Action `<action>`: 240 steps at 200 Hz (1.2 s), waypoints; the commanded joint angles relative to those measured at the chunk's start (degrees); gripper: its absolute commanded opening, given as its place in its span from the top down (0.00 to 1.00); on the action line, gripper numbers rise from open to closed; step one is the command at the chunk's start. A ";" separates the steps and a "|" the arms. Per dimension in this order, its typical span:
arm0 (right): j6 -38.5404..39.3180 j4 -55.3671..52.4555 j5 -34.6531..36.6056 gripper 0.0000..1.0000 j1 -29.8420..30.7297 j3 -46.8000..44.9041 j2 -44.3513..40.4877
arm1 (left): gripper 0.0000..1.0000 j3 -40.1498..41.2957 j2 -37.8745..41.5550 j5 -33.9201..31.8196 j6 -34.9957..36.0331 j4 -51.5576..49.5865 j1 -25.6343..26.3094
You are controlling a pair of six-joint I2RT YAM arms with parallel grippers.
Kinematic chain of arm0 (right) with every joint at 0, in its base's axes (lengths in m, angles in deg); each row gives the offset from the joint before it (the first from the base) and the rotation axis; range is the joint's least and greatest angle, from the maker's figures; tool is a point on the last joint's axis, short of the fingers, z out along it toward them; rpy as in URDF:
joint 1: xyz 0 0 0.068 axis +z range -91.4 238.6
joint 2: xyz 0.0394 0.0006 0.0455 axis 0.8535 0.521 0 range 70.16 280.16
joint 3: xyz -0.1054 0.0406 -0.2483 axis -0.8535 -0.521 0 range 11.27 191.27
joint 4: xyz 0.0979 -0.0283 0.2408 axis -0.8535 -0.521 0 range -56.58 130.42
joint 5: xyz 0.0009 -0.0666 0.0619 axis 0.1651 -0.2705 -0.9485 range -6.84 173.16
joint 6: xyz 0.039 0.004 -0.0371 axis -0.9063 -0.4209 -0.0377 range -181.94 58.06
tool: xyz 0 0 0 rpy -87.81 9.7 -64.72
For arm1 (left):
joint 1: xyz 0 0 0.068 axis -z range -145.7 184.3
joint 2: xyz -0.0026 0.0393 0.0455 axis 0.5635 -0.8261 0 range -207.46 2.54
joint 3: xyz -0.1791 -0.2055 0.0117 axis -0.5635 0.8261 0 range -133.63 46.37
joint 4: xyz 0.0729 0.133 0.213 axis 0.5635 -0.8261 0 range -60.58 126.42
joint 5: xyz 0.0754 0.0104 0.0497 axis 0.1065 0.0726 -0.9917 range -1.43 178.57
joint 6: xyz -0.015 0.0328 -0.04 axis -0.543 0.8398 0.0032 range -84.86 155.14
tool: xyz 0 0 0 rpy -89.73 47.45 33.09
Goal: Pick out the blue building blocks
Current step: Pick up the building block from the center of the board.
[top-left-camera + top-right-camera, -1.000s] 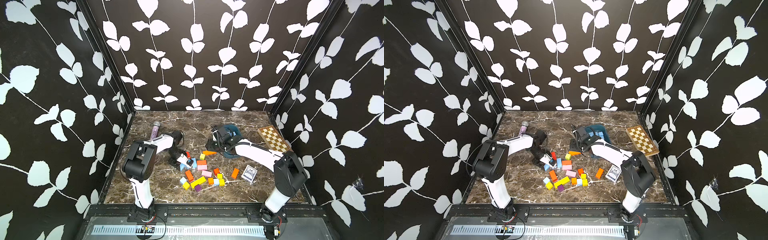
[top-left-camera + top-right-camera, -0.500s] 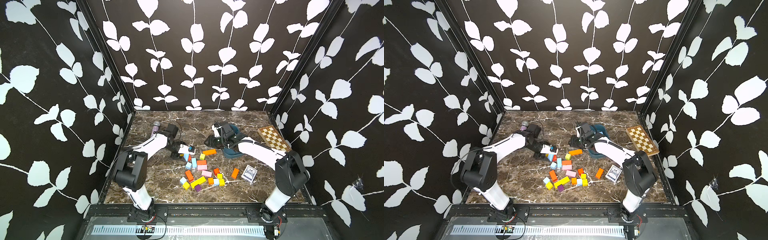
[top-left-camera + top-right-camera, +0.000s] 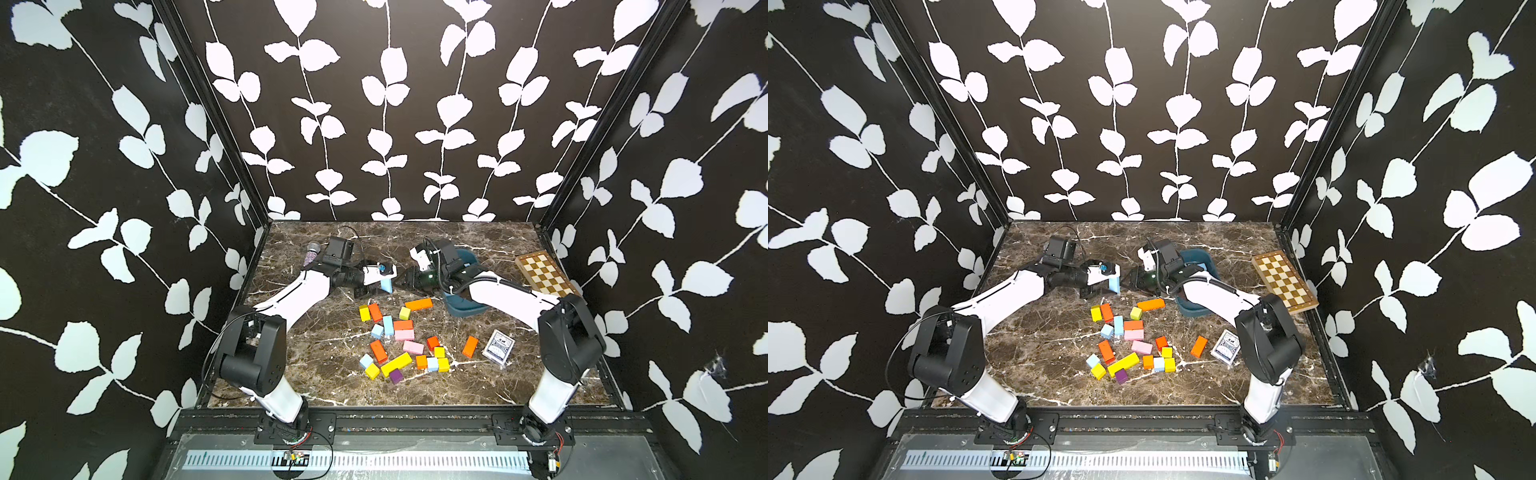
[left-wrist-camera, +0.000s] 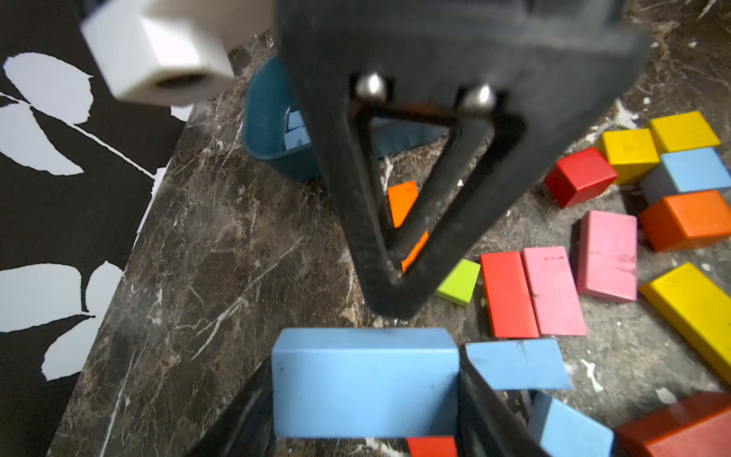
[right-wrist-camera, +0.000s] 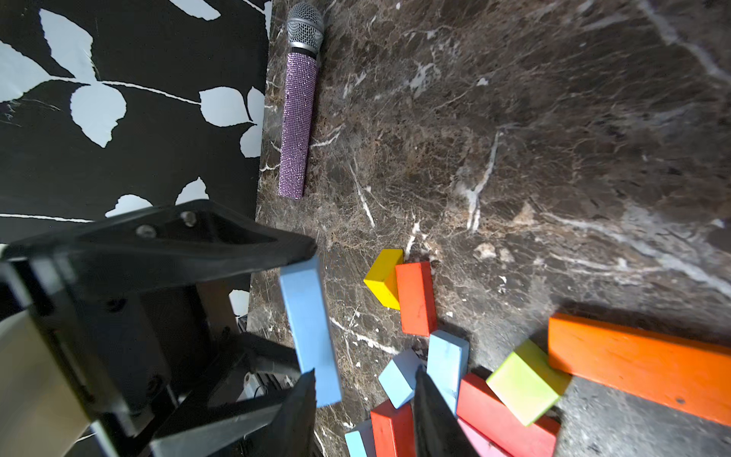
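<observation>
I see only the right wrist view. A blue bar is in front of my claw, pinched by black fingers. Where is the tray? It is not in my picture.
Observer: In both top views the teal tray lies partly under the right arm, behind the right claw.
Operator: Does it hold blue blocks already?
Observer: Yes, the left wrist view shows pale blue blocks inside it.
Operator: Are blue ones left which I cannot see?
Observer: One blue cube sits between an orange block and a yellow block at the pile's near edge.
</observation>
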 commanded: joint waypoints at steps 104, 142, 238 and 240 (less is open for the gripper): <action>-1.52 3.79 -4.07 0.64 0.16 5.62 3.37 | 0.53 1.14 0.41 4.41 -5.54 6.35 1.24; -0.56 3.23 -3.63 0.90 -0.14 5.61 2.93 | 0.46 0.89 0.23 4.31 -6.41 7.61 1.61; 21.93 -24.75 -1.83 0.90 -20.80 7.19 1.93 | 0.24 -0.43 -0.30 0.68 -8.86 6.13 1.73; 22.34 -25.25 -1.77 0.90 -21.08 7.42 2.22 | 0.24 -0.44 -0.30 0.63 -8.86 6.06 1.68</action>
